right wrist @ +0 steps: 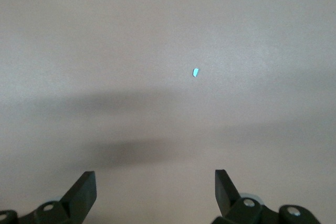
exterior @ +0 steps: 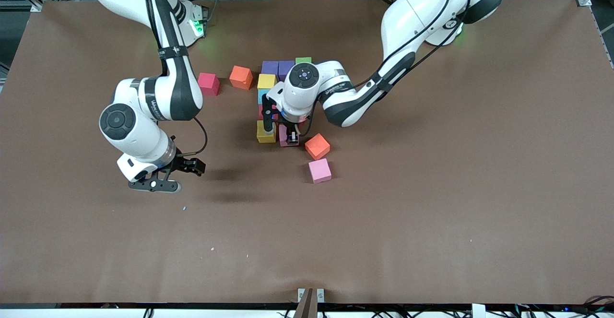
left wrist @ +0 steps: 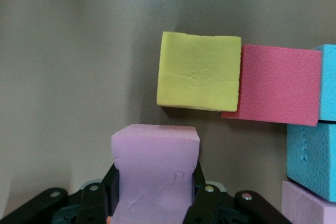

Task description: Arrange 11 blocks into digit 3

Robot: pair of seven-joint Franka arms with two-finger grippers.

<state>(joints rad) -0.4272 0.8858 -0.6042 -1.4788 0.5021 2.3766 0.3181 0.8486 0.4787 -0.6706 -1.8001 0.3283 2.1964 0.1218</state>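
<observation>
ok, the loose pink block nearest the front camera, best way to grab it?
Judgement: come straight down on the pink block and pinch two facing side walls. It lies flat but right up against the orange block's corner, so its back side is not free. It sits slightly turned, so rotate the hand to match.

Front view: high, across brown table (exterior: 431, 203), facing both arm bases, whole scene. Left wrist view: close, downward; shares yellow foam cube (left wrist: 199, 72) (exterior: 265, 132) with front view. Right wrist view: close, downward on bare tabletop.
</observation>
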